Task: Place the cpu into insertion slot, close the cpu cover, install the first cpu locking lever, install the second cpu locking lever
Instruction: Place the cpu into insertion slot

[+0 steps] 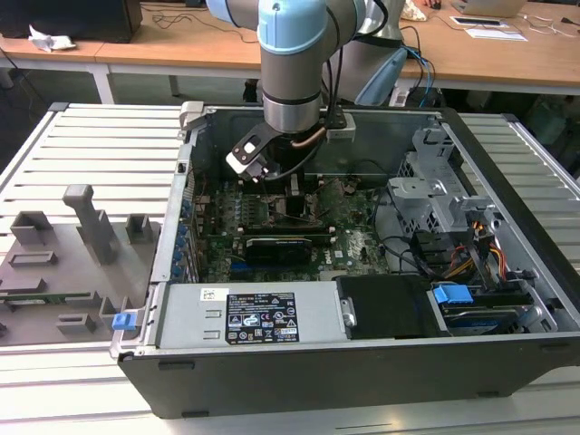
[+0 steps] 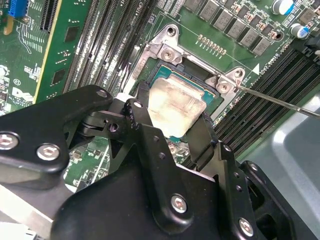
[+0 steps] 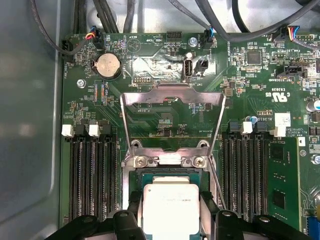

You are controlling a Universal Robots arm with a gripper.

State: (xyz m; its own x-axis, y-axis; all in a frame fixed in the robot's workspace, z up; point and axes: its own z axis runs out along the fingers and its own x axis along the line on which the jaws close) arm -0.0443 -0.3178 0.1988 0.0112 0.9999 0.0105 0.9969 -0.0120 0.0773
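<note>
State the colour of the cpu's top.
The cpu top is pale silver-grey, best seen in the first wrist view.

Setting: robotics lab, bench test cell. An open computer case (image 1: 299, 362) lies on its side on a slatted metal bench (image 1: 100, 145), and a robot arm (image 1: 290, 63) reaches into the case from above. Beside the case, on the exterior view's left, sits a grey fixture plate (image 1: 54, 272) with raised holders. Behind the case are wooden desks (image 1: 181, 50) with cables (image 1: 172, 16) and papers (image 1: 494, 32).

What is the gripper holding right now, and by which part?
The cpu, pinched by two opposite edges between the gripper's fingers, over the insertion slot.
</note>
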